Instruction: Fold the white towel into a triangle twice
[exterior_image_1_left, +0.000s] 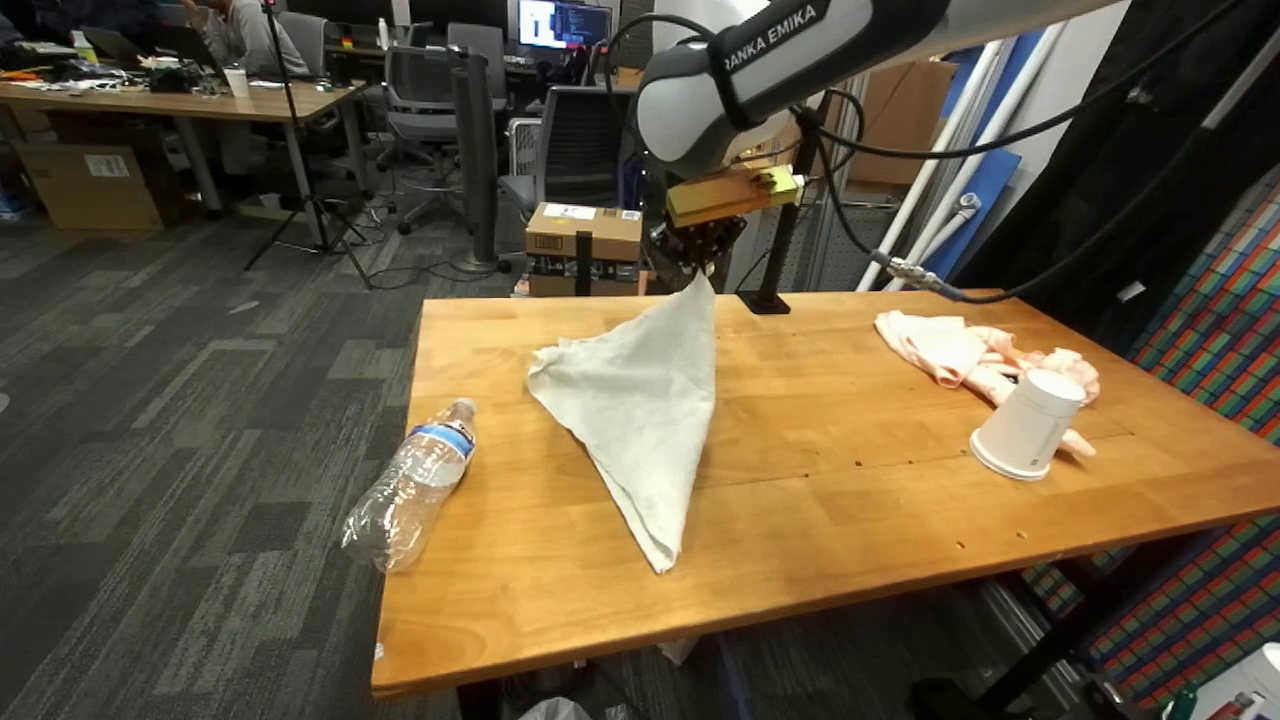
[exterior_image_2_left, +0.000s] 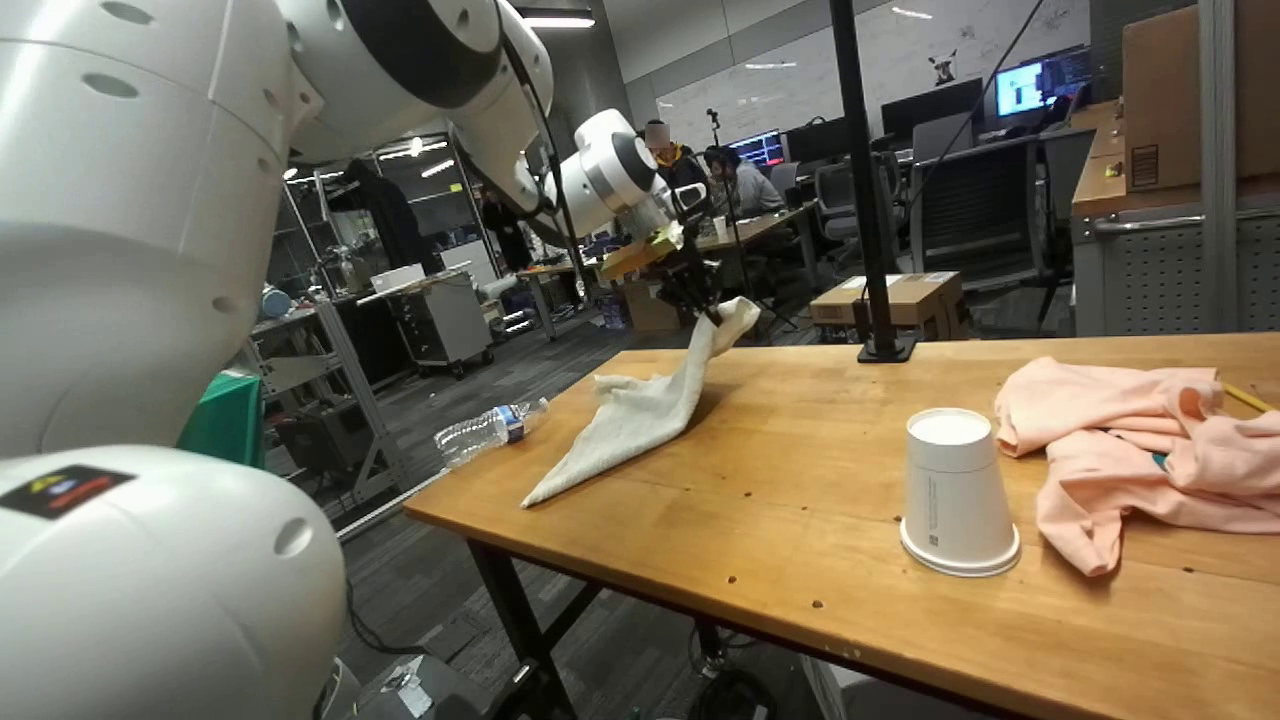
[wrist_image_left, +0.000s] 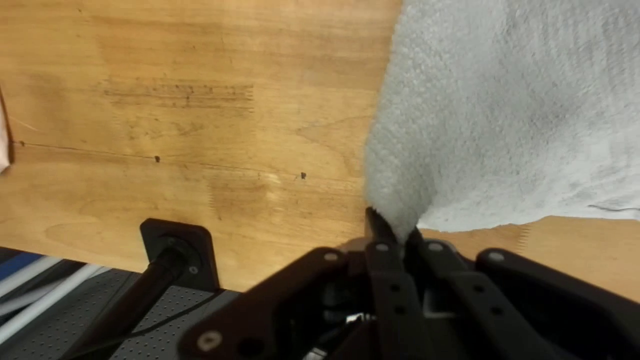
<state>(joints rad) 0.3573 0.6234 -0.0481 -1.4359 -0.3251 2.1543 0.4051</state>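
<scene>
Inside the gripper (wrist_image_left: 394, 226), towel corner (wrist_image_left: 401, 202).

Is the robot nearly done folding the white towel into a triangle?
Not quite. Done: the towel looks roughly triangular with a seemingly doubled edge, so probably folded once. In hand: the gripper pinches one corner, raised above the table. Left: that corner isn't laid down yet; it probably needs folding over, then letting go.

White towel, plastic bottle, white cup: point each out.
White towel (exterior_image_1_left: 645, 405), in an exterior view: middle of cloth.
Plastic bottle (exterior_image_1_left: 411, 489), in an exterior view: clear body, below label.
White cup (exterior_image_2_left: 958, 500), in an exterior view: side wall.
</scene>
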